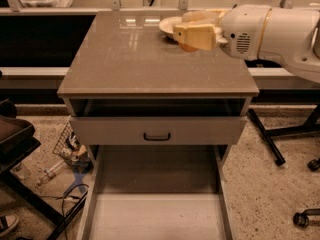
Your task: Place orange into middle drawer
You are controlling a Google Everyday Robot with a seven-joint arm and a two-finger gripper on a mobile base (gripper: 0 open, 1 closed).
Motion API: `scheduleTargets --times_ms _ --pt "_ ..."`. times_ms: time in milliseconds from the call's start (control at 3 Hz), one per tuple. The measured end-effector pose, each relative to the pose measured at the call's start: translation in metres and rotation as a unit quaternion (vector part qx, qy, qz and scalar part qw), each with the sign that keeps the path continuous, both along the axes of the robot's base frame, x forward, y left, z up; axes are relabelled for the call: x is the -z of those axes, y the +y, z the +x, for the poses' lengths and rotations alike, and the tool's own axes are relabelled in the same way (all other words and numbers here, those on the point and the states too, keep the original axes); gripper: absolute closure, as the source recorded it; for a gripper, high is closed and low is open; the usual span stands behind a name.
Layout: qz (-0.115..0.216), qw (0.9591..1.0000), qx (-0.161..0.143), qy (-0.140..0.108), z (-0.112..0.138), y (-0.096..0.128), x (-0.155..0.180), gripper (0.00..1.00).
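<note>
My gripper [196, 35], on the white arm reaching in from the right, hovers over the back right of the cabinet top [130, 59]. Its yellowish fingers [200, 34] are shut on the orange [187, 47], which peeks out as a small orange curve under them. The middle drawer [157, 219] is pulled far out at the bottom of the view, with a pale bare floor and thin side walls. It lies well below and in front of the gripper.
A shallow white bowl [167, 26] sits on the cabinet top just behind and left of the gripper. The top drawer front with its small black handle [156, 136] stands slightly open above the middle drawer. Clutter and cables [70, 154] lie on the floor at left; chair legs [272, 144] stand at right.
</note>
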State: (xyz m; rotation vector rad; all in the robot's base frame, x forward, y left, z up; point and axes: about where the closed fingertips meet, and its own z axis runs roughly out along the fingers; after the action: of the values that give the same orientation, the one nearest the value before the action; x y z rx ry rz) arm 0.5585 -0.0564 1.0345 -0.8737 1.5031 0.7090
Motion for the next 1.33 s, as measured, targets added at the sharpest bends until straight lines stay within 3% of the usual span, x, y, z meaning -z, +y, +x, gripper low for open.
scheduleTargets --times_ms 333,667,1000,1333 --pt "0.008 1.0000 -0.002 0.005 -0.001 0.007 0.014 1.00" --pt "0.047 0.9985 0.013 0.025 0.001 0.006 0.054 1.00" --pt "0.106 0.9896 0.080 0.055 -0.022 -0.016 0.171 1.00" --pt "0.087 0.9909 0.085 0.058 -0.066 -0.006 0.251 1.00"
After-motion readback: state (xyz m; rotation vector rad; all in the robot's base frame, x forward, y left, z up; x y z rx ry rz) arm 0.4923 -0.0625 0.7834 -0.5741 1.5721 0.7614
